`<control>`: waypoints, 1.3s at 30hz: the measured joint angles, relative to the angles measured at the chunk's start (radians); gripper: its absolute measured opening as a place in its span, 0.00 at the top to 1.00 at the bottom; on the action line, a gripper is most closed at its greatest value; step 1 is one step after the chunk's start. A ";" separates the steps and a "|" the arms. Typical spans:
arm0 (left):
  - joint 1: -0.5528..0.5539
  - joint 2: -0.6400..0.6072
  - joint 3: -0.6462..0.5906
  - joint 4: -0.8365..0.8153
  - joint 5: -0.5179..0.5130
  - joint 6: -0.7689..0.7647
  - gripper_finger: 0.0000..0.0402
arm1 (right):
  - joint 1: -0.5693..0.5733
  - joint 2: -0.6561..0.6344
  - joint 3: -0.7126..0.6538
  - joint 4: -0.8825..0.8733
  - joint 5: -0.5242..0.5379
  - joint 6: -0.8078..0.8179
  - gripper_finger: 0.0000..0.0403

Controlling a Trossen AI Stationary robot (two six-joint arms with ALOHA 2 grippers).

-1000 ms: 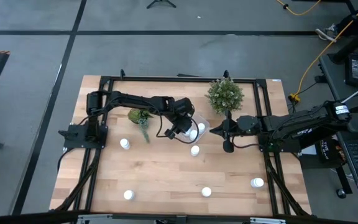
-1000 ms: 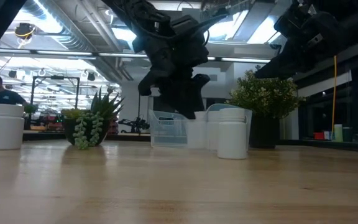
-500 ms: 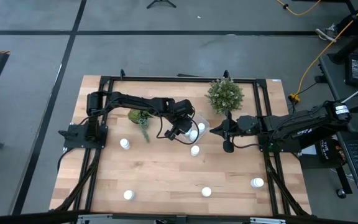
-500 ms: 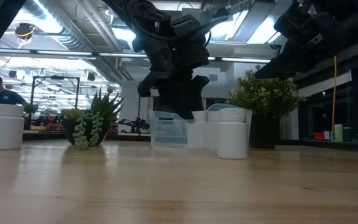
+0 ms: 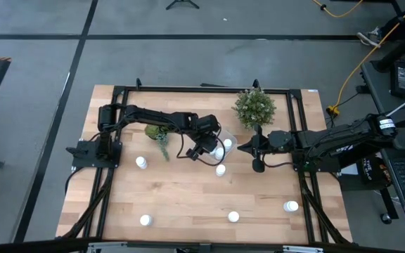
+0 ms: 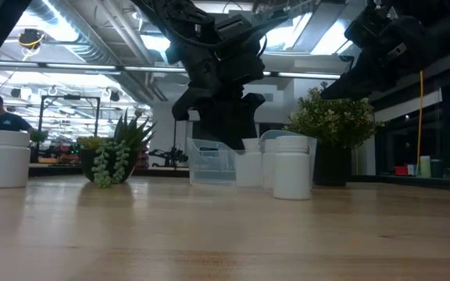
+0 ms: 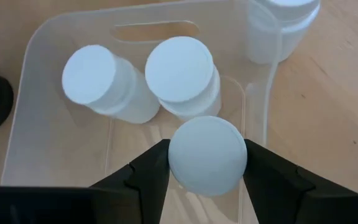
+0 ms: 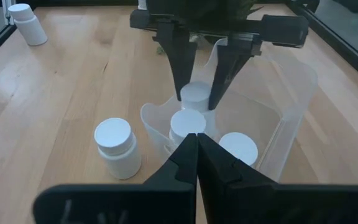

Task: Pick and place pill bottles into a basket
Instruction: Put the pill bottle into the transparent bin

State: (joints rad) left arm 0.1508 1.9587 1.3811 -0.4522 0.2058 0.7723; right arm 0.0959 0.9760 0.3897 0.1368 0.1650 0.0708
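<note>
My left gripper (image 7: 207,149) is over the clear basket (image 7: 48,149), shut on one white pill bottle (image 7: 207,163) that stands upright inside it. Two more bottles (image 7: 180,71) (image 7: 95,78) stand in the basket. In the high view the basket (image 5: 229,138) is at the table's middle. Several more bottles stand on the table: (image 5: 221,170), (image 5: 141,162), (image 5: 145,220), (image 5: 233,216), (image 5: 291,206). My right gripper (image 8: 196,146) hangs shut just right of the basket, touching nothing. My left gripper pinches the bottle's top by two opposite sides (image 7: 174,160) between its two fingers (image 8: 180,59). The fingers come from above, slanting steeply down into the basket. The bottle is upright next to the basket's wall; whether its bottom rests on the basket's floor is hidden.
A bushy plant (image 5: 254,107) stands behind the basket. A trailing succulent (image 5: 159,133) sits to the basket's left, under my left arm. One bottle (image 8: 118,146) stands close outside the basket's near wall. The near half of the table is bare wood between scattered bottles.
</note>
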 joint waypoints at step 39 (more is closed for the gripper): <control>-0.008 -0.001 0.000 -0.018 -0.016 -0.025 0.44 | 0.000 0.000 0.000 0.000 0.000 -0.001 0.98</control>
State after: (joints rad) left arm 0.1432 1.9578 1.3808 -0.4707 0.1898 0.7471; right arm 0.0959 0.9760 0.3901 0.1365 0.1650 0.0700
